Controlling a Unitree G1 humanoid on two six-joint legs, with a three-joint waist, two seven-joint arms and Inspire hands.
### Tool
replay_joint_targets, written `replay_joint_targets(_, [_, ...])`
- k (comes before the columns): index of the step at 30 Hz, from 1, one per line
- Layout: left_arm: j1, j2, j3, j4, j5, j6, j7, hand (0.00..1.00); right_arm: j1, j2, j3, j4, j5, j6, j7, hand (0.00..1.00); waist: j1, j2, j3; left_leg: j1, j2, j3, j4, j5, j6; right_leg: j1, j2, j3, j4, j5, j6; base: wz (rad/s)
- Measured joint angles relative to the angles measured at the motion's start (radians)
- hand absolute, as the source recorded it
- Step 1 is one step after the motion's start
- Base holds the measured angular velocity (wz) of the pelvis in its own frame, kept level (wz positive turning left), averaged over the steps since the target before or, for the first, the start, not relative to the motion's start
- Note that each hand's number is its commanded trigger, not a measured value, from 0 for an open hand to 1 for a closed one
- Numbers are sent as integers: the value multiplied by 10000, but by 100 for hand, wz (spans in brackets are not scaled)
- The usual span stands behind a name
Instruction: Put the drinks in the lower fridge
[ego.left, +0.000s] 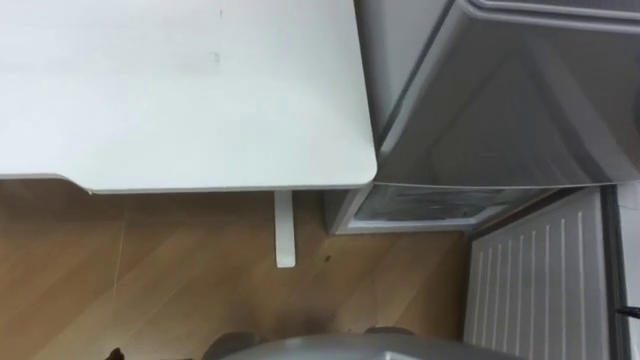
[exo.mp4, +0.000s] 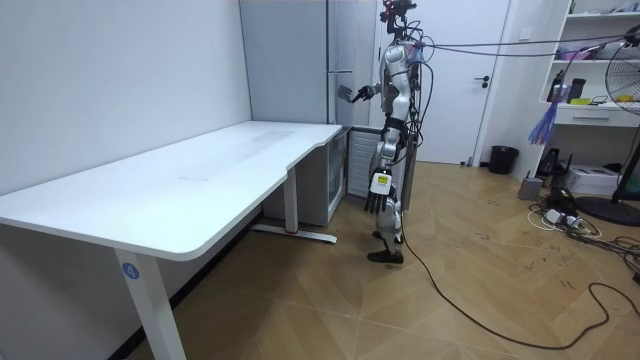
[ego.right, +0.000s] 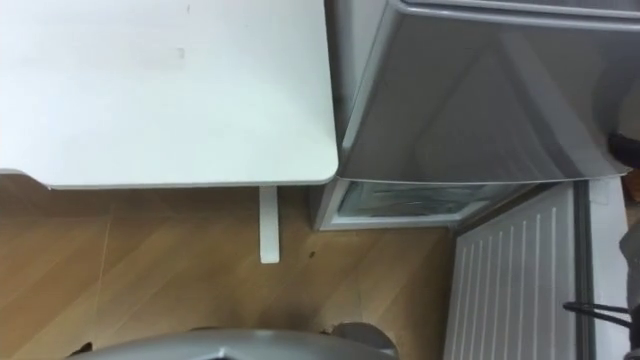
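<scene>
The long white bench (exo.mp4: 200, 180) lies bare beside the tall fridge (ego.left: 500, 110), whose lower door (ego.left: 540, 290) stands open. The robot faces it, right hand (exo.mp4: 352, 93) raised, left hand (exo.mp4: 374, 203) hanging. I cannot make out the fingers of either, nor where the drinks are. Fetching them looks like the next step.

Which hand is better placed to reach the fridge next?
Right, probably. The right hand is raised at the front of the fridge. The left hand hangs at its side, on the desk side.
</scene>
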Motion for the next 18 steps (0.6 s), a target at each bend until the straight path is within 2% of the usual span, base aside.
replay_joint_targets(5, [245,-24,450,-667,253,4,-6,0,-31,-10,-930,929,345,-24,153,0,-31,-12,6,-62,-12,-132,6,0,0,4,1,1,-32,1,2,6])
replay_joint_targets(6, [290,-24,541,-734,330,2,-23,0,-158,-49,-1053,1231,342,-24,146,0,-49,-93,48,-56,-14,-135,7,0,0,17,5,1,-42,1,2,0])
replay_joint_targets(7, [298,-23,573,-748,387,2,-28,0,-220,-90,-1057,1380,341,-24,127,0,-57,-58,31,-57,-16,-134,11,0,0,20,8,2,-51,1,2,0])
replay_joint_targets(8, [298,-23,587,-781,502,2,-32,0,-259,-207,-1044,1617,265,-22,124,0,-97,-95,50,-64,-21,-132,10,0,0,20,9,10,-66,1,2,0])
replay_joint_targets(13, [310,-21,690,-724,668,4,-115,0,-495,-491,-1045,2142,-329,9,200,0,-184,-158,41,-32,-28,-22,47,1,-1,10,27,43,-82,6,1,-3])
replay_joint_targets(16, [313,3,793,-569,703,123,-143,0,-826,-983,-1046,2799,-405,108,524,0,-244,-232,13,-13,8,27,34,1,-1,-55,31,85,-72,10,-4,-5])
replay_joint_targets(18, [322,79,896,-464,876,231,-199,0,-1024,-1455,-1045,3307,-506,130,745,0,-250,-296,-11,-19,35,62,27,1,-3,-88,49,95,-68,21,-19,-5])
